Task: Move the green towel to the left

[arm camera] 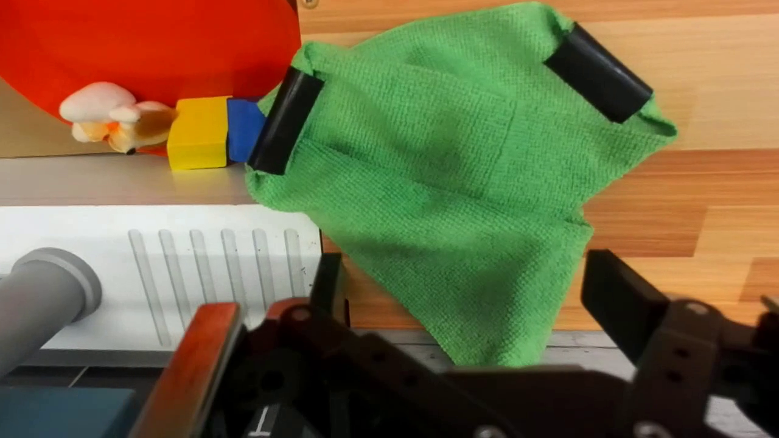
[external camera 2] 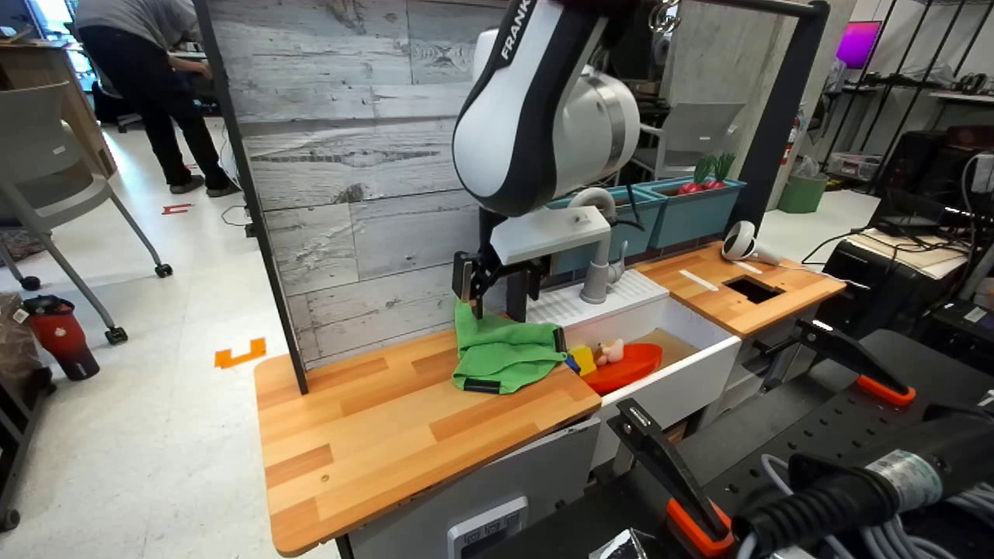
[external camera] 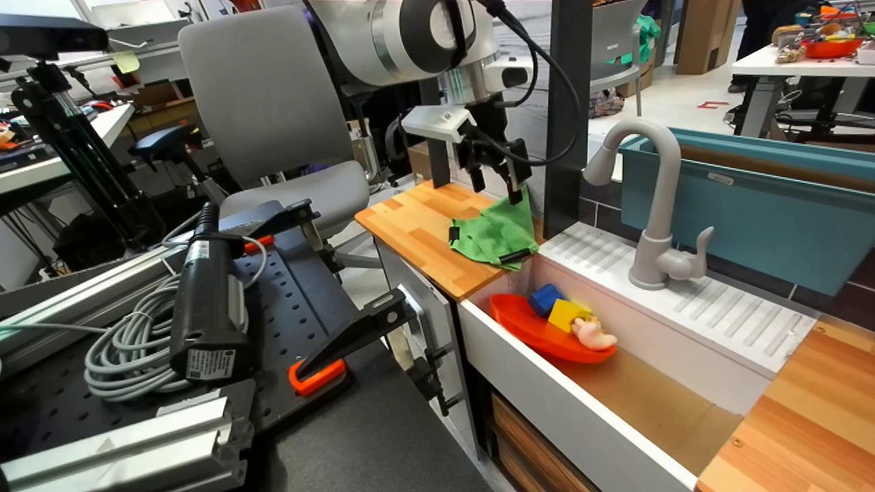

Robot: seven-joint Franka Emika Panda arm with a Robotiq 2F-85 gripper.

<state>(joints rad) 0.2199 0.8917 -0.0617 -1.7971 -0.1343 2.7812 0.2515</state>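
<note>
The green towel [external camera: 497, 236] lies crumpled on the wooden counter at the edge next to the sink, with black clips or strips on its edges. One corner stands up towards the grey plank wall. It shows in both exterior views [external camera 2: 506, 353] and fills the middle of the wrist view [arm camera: 450, 158]. My gripper [external camera: 497, 188] is above the towel's raised corner near the wall, and it also shows in the other exterior view [external camera 2: 505, 299]. In the wrist view my gripper [arm camera: 467, 286] is open, fingers wide apart, with the towel's narrow end between them, touching neither finger visibly.
The sink [external camera: 581, 403] beside the towel holds a red dish [external camera: 547, 335], a yellow block [external camera: 567, 314], a blue block [external camera: 545, 299] and a small pale toy [external camera: 593, 335]. A grey faucet [external camera: 660, 205] stands behind it. The plank wall [external camera 2: 349, 233] rises behind the wooden counter [external camera 2: 373, 442].
</note>
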